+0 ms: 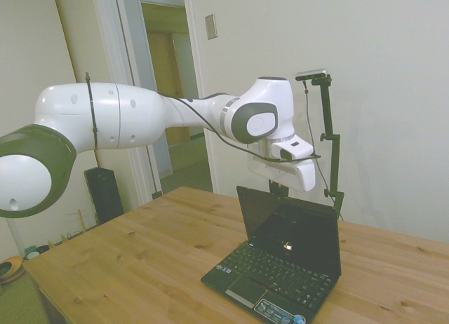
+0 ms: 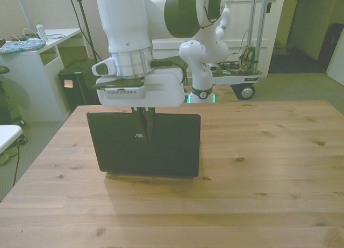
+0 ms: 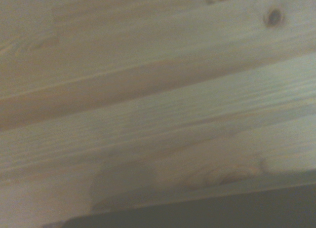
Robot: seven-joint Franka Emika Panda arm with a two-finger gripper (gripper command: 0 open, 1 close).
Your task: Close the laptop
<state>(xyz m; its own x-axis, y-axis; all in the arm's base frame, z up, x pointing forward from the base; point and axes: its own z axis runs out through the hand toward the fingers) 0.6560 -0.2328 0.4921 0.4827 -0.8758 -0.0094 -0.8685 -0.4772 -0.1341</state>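
Observation:
The small black laptop stands open on the wooden table, its glossy screen nearly upright and its keyboard and stickered palm rest facing the side view's near edge. In the front view only the back of its lid shows. My gripper hangs just behind the lid's top edge, near the middle, its dark fingers pressed together and holding nothing. From the side, the gripper peeks out behind the lid's top. The wrist view shows blurred table planks and a dark strip that is probably the lid.
The table stretches wide toward the front view's right. Beyond it are a white desk, a dark bin and a wheeled cart. The side view shows a doorway and a dark box on the floor.

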